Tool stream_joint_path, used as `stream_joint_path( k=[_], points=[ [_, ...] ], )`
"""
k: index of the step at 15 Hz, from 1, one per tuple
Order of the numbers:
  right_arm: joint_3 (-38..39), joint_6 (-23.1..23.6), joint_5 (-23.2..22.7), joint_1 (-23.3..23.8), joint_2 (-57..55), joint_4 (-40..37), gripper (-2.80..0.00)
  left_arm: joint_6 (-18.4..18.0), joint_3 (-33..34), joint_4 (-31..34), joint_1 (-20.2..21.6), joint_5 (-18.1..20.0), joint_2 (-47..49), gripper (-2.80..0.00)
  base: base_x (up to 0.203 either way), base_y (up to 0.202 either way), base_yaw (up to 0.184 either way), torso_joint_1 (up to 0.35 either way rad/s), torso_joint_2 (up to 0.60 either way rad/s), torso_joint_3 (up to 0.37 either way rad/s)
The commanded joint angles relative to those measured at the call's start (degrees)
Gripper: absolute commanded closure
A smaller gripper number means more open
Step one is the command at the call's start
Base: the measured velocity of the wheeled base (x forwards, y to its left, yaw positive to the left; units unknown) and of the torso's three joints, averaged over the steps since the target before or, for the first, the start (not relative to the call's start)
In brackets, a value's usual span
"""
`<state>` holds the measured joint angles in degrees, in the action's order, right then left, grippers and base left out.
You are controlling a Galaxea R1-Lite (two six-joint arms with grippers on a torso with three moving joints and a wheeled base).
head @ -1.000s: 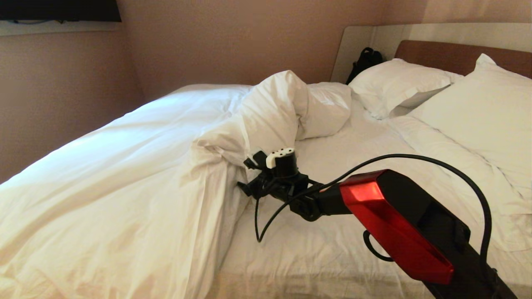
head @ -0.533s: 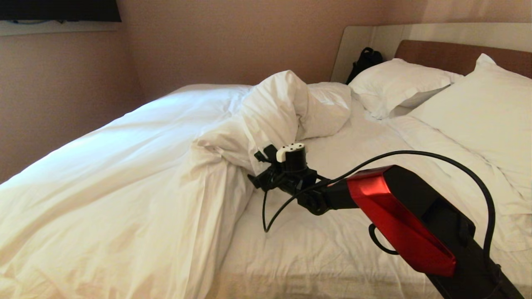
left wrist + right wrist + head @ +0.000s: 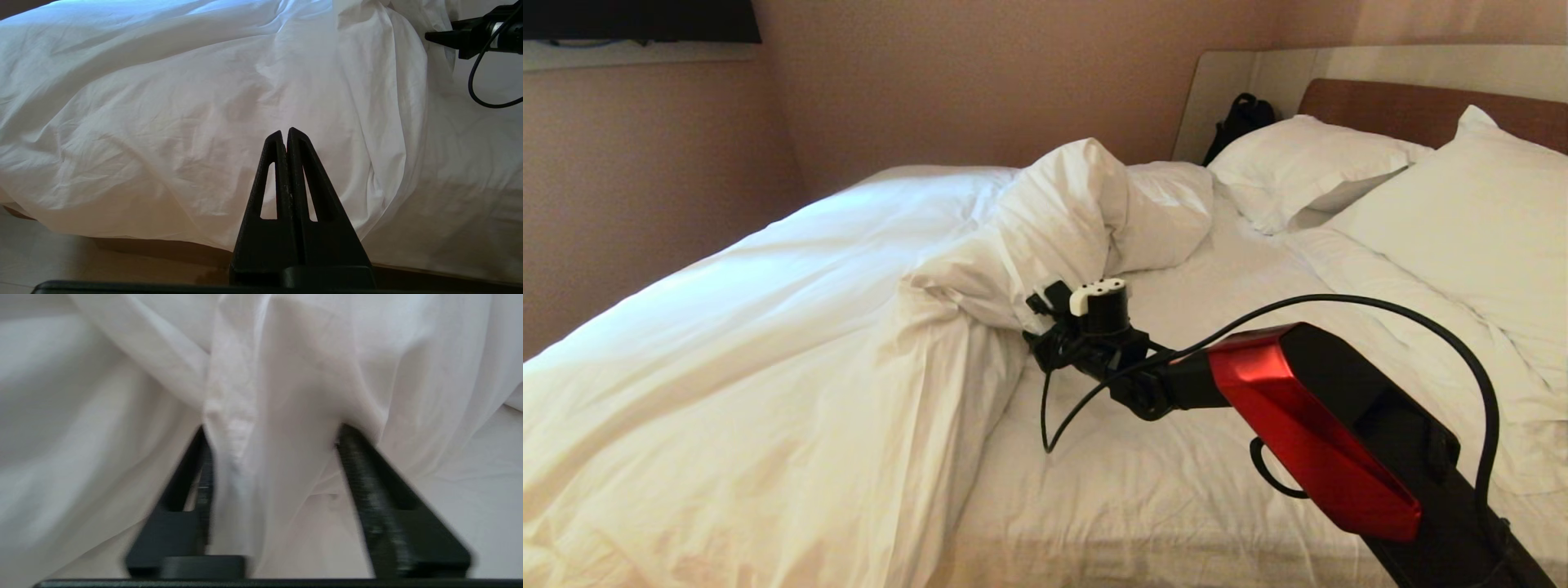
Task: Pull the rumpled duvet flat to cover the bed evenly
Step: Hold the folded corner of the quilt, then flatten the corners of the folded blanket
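While the duvet lies spread over the foot half of the bed, its upper part is bunched into a tall rumpled heap near the middle, toward the far edge, leaving the white sheet bare on the head half. Two pillows lean at the brown headboard, and a black bag sits in the far corner beside the head of the bed.

From the near edge of the bed the right arm reaches in, and the right tool is pressed into the folded edge of the duvet at the foot of the heap. Seen from the right wrist, its two fingers stand about half apart with a thick fold of duvet cloth bunched between them; both fingers touch the cloth, but whether the fold is firmly pinched I cannot tell. A black cable loops above the arm.

Off the near side of the bed, the left tool hangs in front of the draped duvet, fingers pressed together on nothing.
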<state>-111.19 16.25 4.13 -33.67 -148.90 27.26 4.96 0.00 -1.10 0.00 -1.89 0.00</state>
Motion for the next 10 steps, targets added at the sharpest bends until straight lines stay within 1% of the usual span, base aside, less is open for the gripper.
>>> stream_joint_path(
  k=[1, 10],
  points=[
    [0.01, 0.1, 0.0, 0.01, -0.17, 0.16, 0.0, 0.05, 0.0, -0.04, 0.0, -0.04, 0.0, 0.0, 0.0, 0.0, 0.0, 0.0, 0.0, 0.0],
    [0.09, -0.08, 0.18, 0.01, 0.88, 0.25, 0.0, 0.05, 0.0, -0.04, 0.0, -0.04, 0.08, 0.0, 0.0, 0.0, 0.0, 0.0, 0.0, 0.0]
  ],
)
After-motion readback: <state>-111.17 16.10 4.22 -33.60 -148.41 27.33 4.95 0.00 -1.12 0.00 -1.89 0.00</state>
